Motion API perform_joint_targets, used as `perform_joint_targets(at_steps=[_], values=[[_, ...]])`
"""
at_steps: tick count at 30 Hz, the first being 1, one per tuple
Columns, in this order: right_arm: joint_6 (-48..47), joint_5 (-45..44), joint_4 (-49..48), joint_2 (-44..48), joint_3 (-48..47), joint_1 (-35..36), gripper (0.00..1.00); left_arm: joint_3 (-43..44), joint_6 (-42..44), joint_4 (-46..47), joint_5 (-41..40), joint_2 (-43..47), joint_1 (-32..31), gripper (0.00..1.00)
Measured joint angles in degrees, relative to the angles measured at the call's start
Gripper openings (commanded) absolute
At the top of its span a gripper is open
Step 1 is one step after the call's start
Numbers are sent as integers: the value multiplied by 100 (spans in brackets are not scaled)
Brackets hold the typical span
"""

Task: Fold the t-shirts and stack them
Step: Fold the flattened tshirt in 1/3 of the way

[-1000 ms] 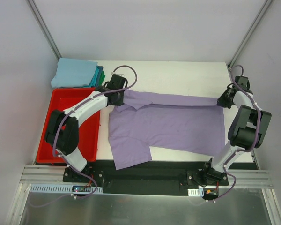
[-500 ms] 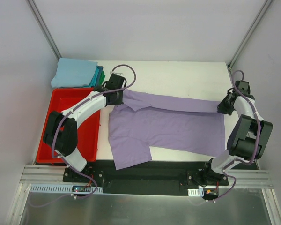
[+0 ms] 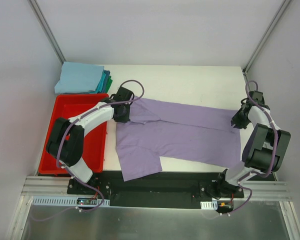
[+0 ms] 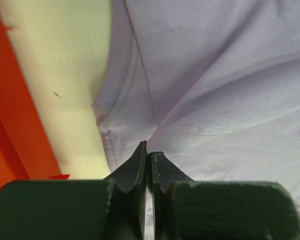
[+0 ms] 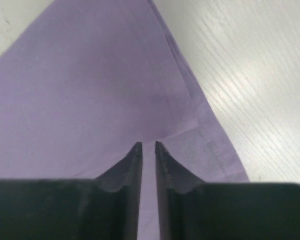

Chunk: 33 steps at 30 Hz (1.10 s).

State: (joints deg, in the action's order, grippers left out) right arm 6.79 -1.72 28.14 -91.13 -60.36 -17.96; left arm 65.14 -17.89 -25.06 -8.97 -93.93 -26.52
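A lavender-purple t-shirt [image 3: 180, 135] lies spread across the table, its far edge folded toward the near side. My left gripper [image 3: 126, 111] is shut on the shirt's far-left edge by the sleeve; the left wrist view shows cloth [image 4: 200, 90] pinched between the closed fingers [image 4: 135, 167]. My right gripper [image 3: 237, 121] is slightly open at the shirt's far-right corner; the right wrist view shows the hem [image 5: 190, 125] at the narrow gap between the fingertips [image 5: 165, 165]. A stack of folded light blue, teal and green t-shirts [image 3: 82, 78] sits at the far left.
A red plastic bin [image 3: 75, 135] stands left of the shirt under my left arm. The white table [image 3: 190, 80] shows bare beyond the shirt. Grey walls close in the sides and back.
Both grippers have moved toward the near side, pulling the shirt's far edge over the body. The folded band is now wider and lies lower on the shirt.
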Motion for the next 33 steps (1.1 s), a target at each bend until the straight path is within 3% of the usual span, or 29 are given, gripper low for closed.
perform_joint_targets(at_steps=[1,4,6,8,14,20,27,33], values=[[0,-28,15,-15,9,0,32,-68,-31,-31,31,-2,-2,0],[-55,-85,44,-52,11,55,71,-138,-101,-144,103,-26,-2,0],[-203,-114,48,-52,11,162,82,-131,-127,-142,140,-57,-2,0],[-376,-210,57,-22,11,404,86,-81,-155,-184,166,-87,-2,0],[-890,-66,-114,772,57,1672,87,721,-186,-256,310,-455,42,0],[-1008,938,-1344,1215,332,3897,79,1591,-177,-216,841,-1104,321,0],[-848,1604,-2326,-756,-540,5853,63,2059,-155,-219,1416,-1825,645,0],[-568,1698,-2638,-2120,-1537,6334,56,2065,-151,-234,1641,-2048,748,0]])
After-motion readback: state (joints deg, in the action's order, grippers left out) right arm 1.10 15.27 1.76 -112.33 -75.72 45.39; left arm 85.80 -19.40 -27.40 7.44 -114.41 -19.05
